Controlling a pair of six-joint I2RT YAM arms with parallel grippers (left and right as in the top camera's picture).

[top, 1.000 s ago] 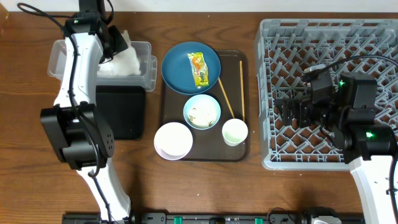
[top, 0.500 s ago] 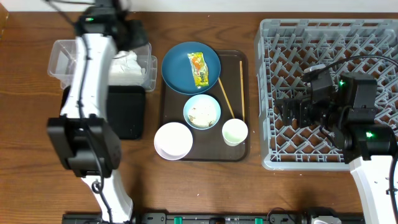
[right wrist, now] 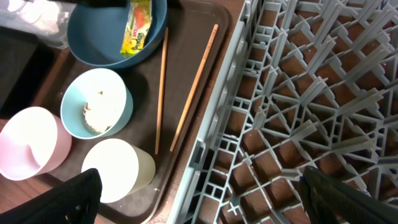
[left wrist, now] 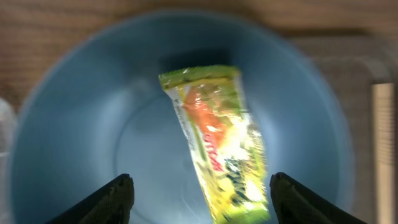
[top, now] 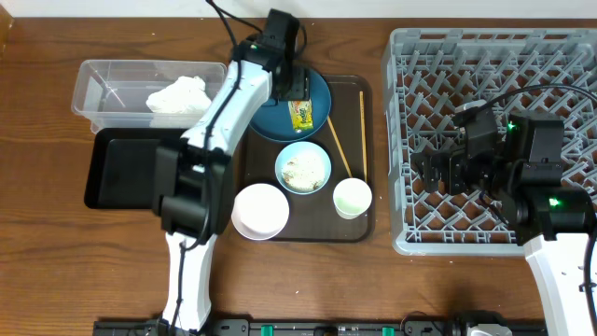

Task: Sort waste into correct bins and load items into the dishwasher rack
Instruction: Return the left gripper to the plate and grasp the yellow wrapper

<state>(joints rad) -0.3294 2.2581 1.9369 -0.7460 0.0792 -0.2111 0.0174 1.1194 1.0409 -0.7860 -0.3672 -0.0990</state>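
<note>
Overhead, the dark wooden table [top: 37,261] fills nearly the whole view, with only a pale strip [top: 373,7] of the room along its 12 o'clock edge. At centre lies a brown serving tray [top: 359,229]. The dark blue plate [left wrist: 93,137] sits at its 11 o'clock with the snack wrapper [left wrist: 217,152] on it. The left end effector [left wrist: 200,199] hovers just above the wrapper, fingers spread wide, gripping nothing. The right end effector [right wrist: 202,199] hangs over the grey dishwasher rack [top: 420,56] at 3 o'clock, likewise wide open and empty.
</note>
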